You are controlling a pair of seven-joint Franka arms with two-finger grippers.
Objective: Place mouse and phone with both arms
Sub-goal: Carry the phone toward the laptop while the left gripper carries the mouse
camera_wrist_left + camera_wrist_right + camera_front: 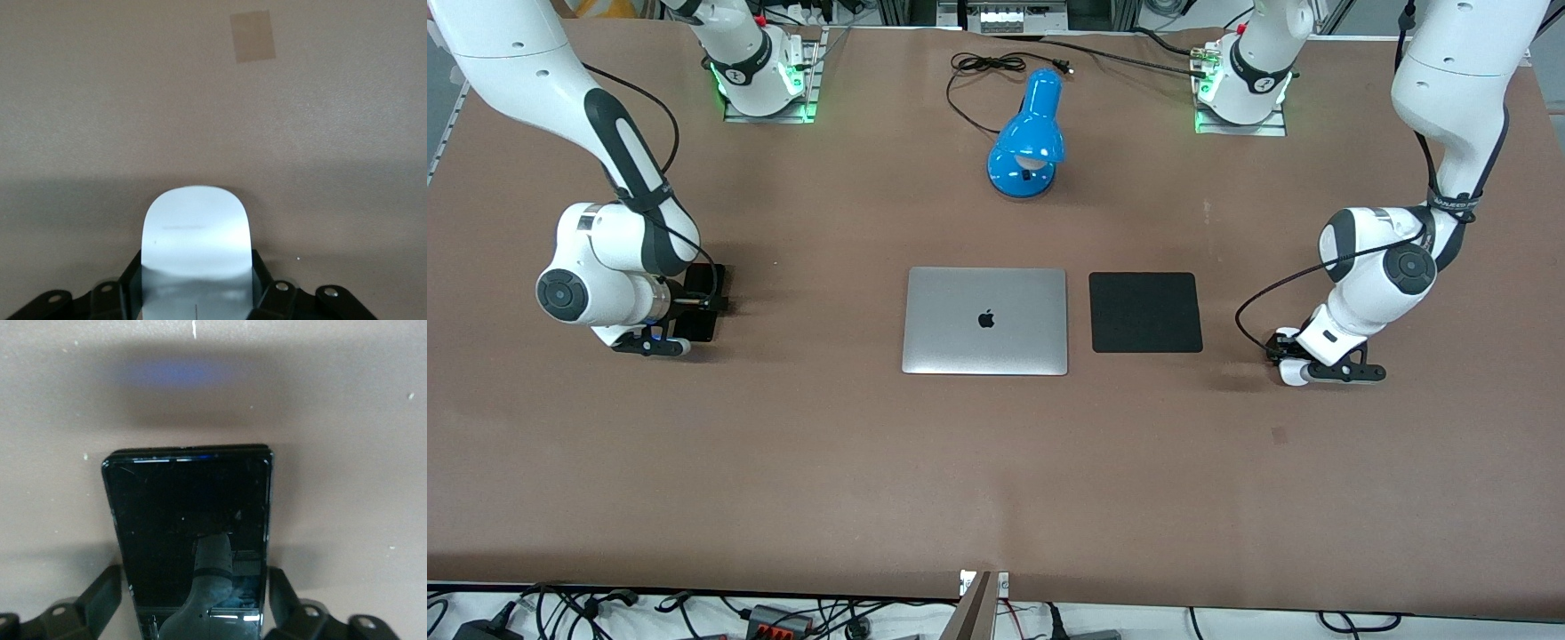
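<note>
Right gripper (193, 613) is low at the right arm's end of the table; its fingers (100, 600) flank the slim black glossy-faced phone (190, 533), not yet pinching its long edges, long axis running straight out from the wrist. Left gripper (197, 293) sits at the left arm's end, fingers (273, 300) closed on the small white glossy oval mouse (197, 233). The square black mat (1145, 312), beside the closed silver laptop (985, 321), lies nearer the left arm, so prob. the mouse goes there.
</note>
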